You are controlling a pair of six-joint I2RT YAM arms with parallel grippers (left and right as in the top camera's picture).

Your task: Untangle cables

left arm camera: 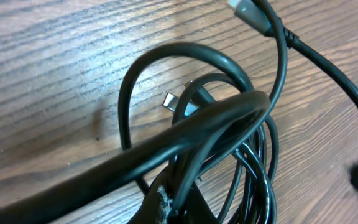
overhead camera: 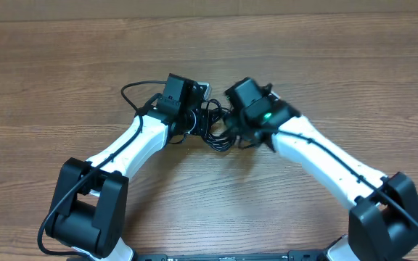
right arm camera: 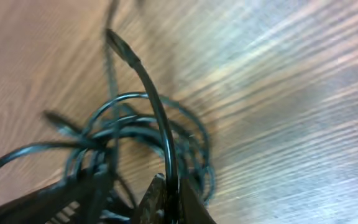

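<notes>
The cables point(overhead camera: 213, 129) lie in a black knot on the wooden table between the two arms. My left gripper point(overhead camera: 193, 116) is at the knot's left side and my right gripper point(overhead camera: 239, 123) at its right. In the left wrist view my left gripper point(left arm camera: 178, 190) is shut on a strand of the looped cables point(left arm camera: 229, 118); a silver-tipped plug point(left arm camera: 173, 101) lies inside the loop. In the right wrist view my right gripper point(right arm camera: 171, 177) is shut on one cable point(right arm camera: 157, 112) that rises to a dark plug point(right arm camera: 118, 42), with the tangle point(right arm camera: 129, 134) behind it.
Both white arms point(overhead camera: 122, 148) point(overhead camera: 325, 159) reach in from the front edge, their black bases point(overhead camera: 85, 210) point(overhead camera: 387, 217) at the bottom corners. A thin black lead point(overhead camera: 133, 88) loops out beside the left wrist. Bare wooden tabletop point(overhead camera: 49, 87) surrounds the knot.
</notes>
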